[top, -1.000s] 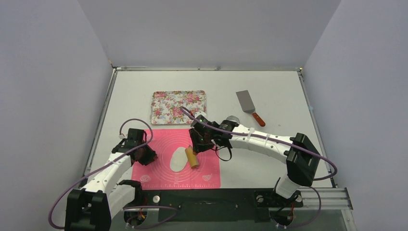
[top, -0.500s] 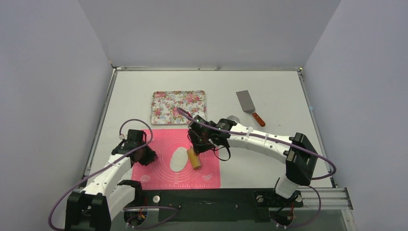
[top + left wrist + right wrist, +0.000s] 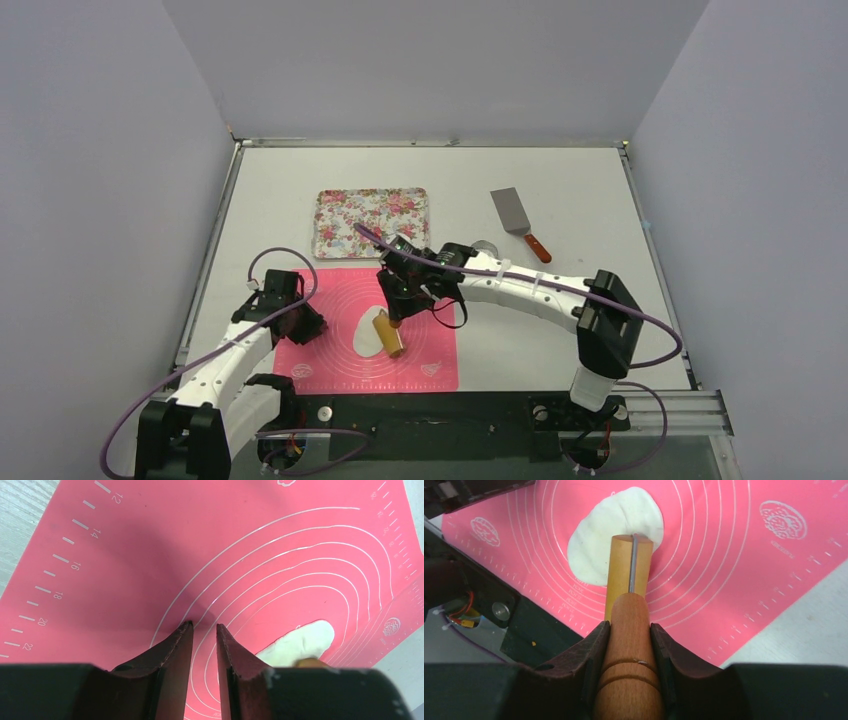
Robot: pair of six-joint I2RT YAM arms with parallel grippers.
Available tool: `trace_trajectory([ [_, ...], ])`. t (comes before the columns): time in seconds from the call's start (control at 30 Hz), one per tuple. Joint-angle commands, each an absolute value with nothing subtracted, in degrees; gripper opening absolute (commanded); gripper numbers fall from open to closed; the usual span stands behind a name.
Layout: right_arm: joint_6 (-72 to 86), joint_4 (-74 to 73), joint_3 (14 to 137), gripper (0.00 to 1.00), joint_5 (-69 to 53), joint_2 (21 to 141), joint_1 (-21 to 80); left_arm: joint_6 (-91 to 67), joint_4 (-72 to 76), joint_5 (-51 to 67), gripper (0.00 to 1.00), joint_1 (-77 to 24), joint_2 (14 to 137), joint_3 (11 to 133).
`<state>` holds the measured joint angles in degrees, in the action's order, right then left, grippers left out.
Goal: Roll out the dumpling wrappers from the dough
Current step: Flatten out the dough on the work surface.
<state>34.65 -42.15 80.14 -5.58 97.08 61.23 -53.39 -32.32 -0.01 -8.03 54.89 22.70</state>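
A flattened oval of white dough (image 3: 366,330) lies in the middle of the pink silicone mat (image 3: 330,295). No round cut dumpling wrappers show. My right gripper (image 3: 397,303) is shut on the handle of a wooden rolling pin (image 3: 389,335), whose roller rests on the dough's right part. In the right wrist view the pin (image 3: 630,570) runs from my gripper (image 3: 629,626) onto the dough (image 3: 614,525). My left gripper (image 3: 306,326) is slightly open and empty, its tips (image 3: 204,626) down on the mat (image 3: 150,555) left of the dough (image 3: 302,639).
A floral tray (image 3: 370,222) sits on the table behind the mat. A metal spatula with a red handle (image 3: 517,217) lies at the back right. A small metal ring (image 3: 485,246) peeks out behind my right arm. The black base rail runs along the mat's near edge.
My right gripper has moved left with the rolling pin, and the roller has gone from the dough's right edge onto the dough. The left arm has not moved.
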Motion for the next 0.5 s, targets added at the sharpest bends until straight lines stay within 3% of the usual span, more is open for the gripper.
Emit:
trace_trajectory([
  [0.0, 33.34, -40.03, 81.18, 0.00, -6.71, 102.65, 61.78, -52.82, -33.23, -0.44, 0.22, -7.69, 55.26, 20.30],
  [0.47, 30.67, -52.05, 80.59, 0.00, 6.17, 115.50, 64.01, -52.76, -34.33, -0.74, 0.22, -7.73, 54.23, 20.34],
])
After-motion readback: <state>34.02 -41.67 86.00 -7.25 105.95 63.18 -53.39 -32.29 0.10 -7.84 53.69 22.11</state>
